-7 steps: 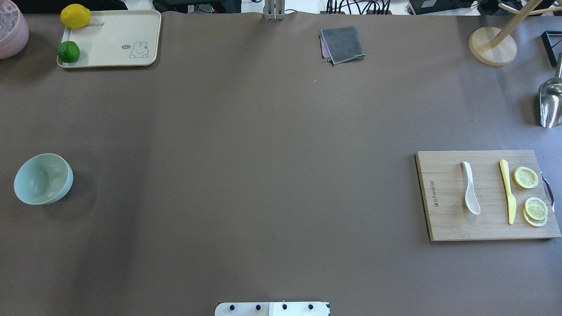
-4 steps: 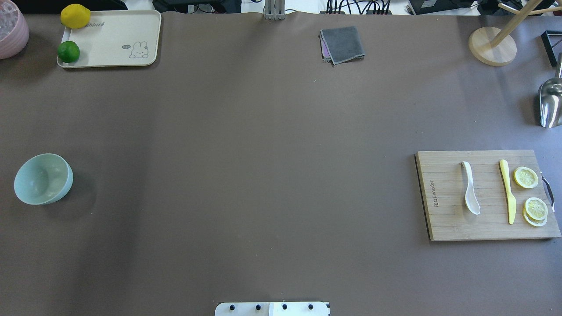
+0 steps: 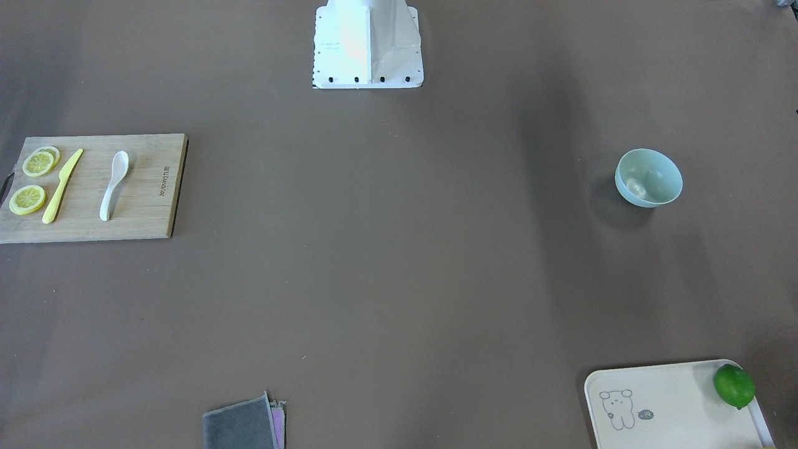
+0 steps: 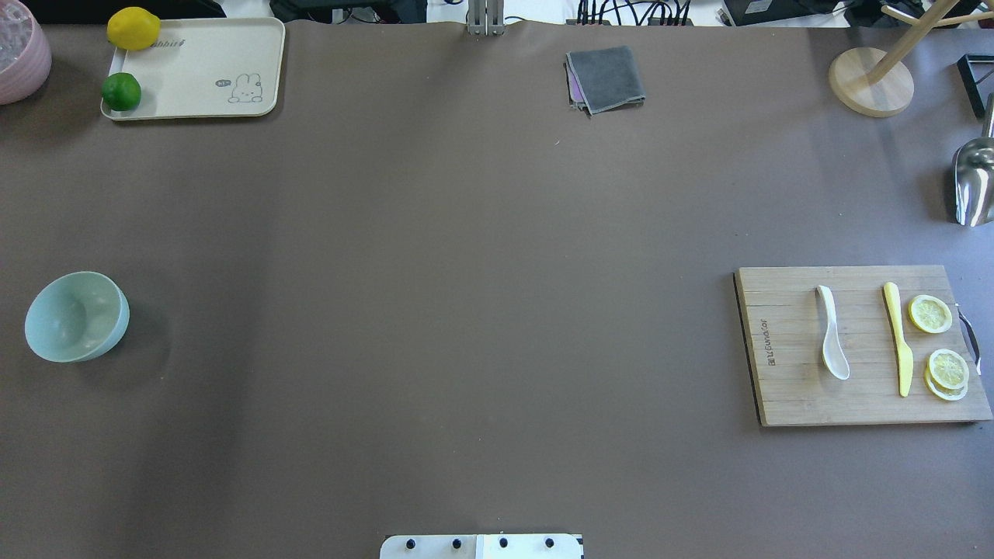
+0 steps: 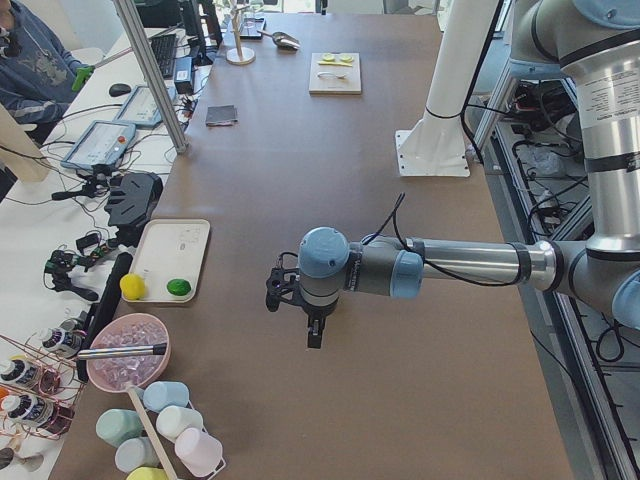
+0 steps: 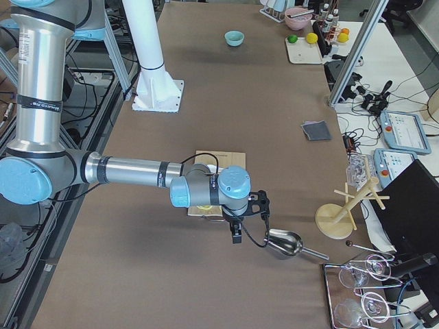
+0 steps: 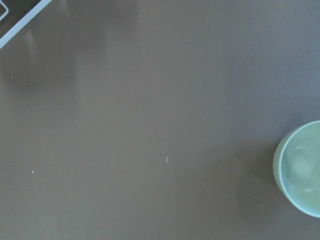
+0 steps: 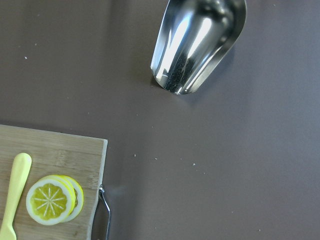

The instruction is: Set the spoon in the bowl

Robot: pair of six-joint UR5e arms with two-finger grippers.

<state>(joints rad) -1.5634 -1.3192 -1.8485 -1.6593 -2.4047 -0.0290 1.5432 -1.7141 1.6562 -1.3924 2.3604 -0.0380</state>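
The white spoon [image 4: 832, 334] lies on a wooden cutting board [image 4: 784, 388] at the table's right, scoop toward the robot; it also shows in the front view [image 3: 114, 184]. The mint-green bowl [image 4: 74, 316] stands upright and empty at the far left, also in the front view [image 3: 648, 178] and at the right edge of the left wrist view [image 7: 300, 170]. My left gripper [image 5: 313, 335] shows only in the exterior left view, hovering above the table. My right gripper [image 6: 236, 236] shows in the exterior right view, over the board's outer edge. I cannot tell whether either is open or shut.
A yellow knife [image 4: 898, 338] and lemon slices [image 4: 930, 314] lie on the board right of the spoon. A metal scoop [image 8: 200, 40] lies beyond the board. A tray [image 4: 202, 70] with a lime and a lemon, a grey cloth [image 4: 606, 78] and a wooden stand [image 4: 870, 81] are at the back.
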